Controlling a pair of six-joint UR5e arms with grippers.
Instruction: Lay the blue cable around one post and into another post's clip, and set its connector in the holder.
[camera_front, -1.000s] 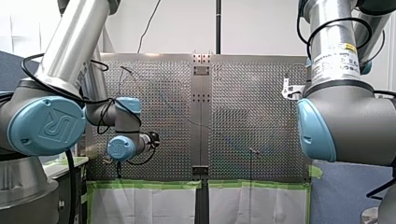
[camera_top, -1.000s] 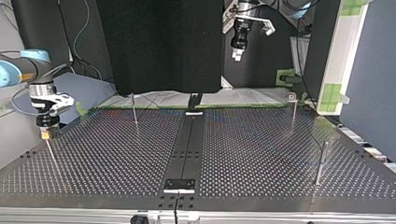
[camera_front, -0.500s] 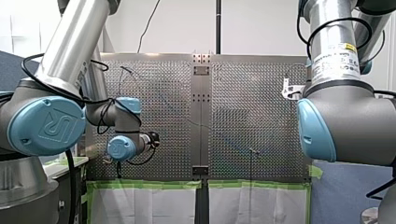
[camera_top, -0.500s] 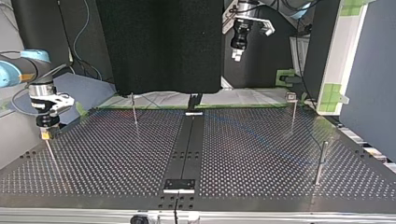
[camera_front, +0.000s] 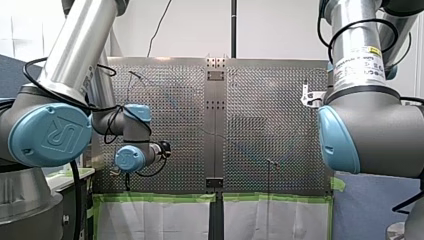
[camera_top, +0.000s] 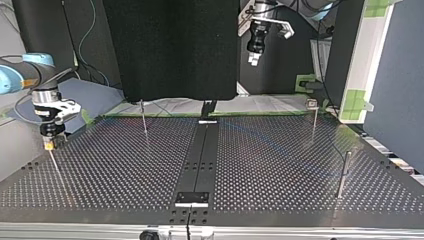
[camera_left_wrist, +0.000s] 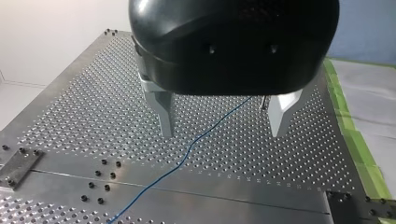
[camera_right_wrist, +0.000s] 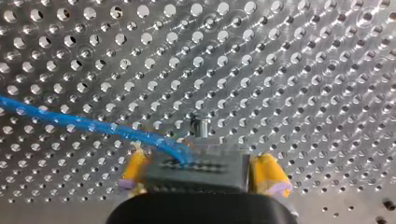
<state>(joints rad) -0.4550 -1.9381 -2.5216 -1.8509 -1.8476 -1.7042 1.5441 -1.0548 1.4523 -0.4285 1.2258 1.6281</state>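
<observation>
The connector (camera_right_wrist: 196, 170) sits clamped between the yellow pads (camera_right_wrist: 270, 173) of my right gripper (camera_right_wrist: 201, 173), a dark block that fills the gap from one pad to the other. The blue cable (camera_right_wrist: 84, 123) leaves the connector's upper face and runs off sideways, low over the perforated table (camera_right_wrist: 303, 70). It looks thin, glossy and bright blue, with a gentle bend near the connector. 1 short post (camera_right_wrist: 201, 126) stands just ahead of the connector, apart from the cable. I cannot tell whether the connector touches the table.

In the left wrist view the same cable shows as a thin blue line lying on the plate. It passes under my left gripper (camera_left_wrist: 222, 133), between its 2 metal fingers (camera_left_wrist: 166, 112) without touching either, and curves once on its way across the centre strip. That gripper hangs spread wide and holds nothing.

In the top view my right gripper is low at the left edge, and my left is high above the far side.
</observation>
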